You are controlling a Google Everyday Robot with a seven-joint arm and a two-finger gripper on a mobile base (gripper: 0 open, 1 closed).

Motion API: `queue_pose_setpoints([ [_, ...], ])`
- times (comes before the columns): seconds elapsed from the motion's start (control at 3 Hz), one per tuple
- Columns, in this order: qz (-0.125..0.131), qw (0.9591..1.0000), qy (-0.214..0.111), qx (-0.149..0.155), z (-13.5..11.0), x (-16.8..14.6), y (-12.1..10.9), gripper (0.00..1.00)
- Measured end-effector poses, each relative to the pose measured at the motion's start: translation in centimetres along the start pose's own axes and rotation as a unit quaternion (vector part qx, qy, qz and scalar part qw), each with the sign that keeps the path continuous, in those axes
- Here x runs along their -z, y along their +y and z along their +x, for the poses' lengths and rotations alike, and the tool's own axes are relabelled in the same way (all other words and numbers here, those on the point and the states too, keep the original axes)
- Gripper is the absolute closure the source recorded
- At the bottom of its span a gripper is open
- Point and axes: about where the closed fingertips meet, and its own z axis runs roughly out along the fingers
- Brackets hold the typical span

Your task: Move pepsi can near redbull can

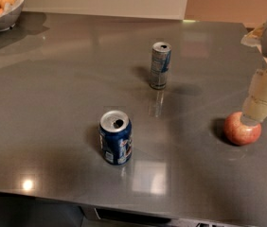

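The pepsi can (116, 138), short and dark blue with an open silver top, stands upright on the grey counter (53, 103) near the front. The redbull can (160, 66), tall and slim in silver and blue, stands upright farther back and a little to the right, well apart from the pepsi can. My gripper (259, 105) is at the right edge of the view, cream-coloured, hanging just above a red apple, far to the right of both cans. It holds neither can.
A red apple (241, 129) lies on the counter at the right, directly under the gripper. A white bowl (5, 19) of orange fruit stands at the back left corner. The counter's front edge runs along the bottom.
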Motion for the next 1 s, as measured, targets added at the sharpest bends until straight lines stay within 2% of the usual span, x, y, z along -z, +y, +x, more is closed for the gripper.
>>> queue_pose_setpoints([
  [0.33,0.0,1.0,0.0,0.0,0.0,0.0,0.0,0.0],
  [0.67,-0.018,0.9993,-0.026,0.018,-1.4,0.2,0.6,0.0],
  [1.0,-0.067,0.9905,-0.105,0.059,-5.3,-0.5,3.3,0.0],
])
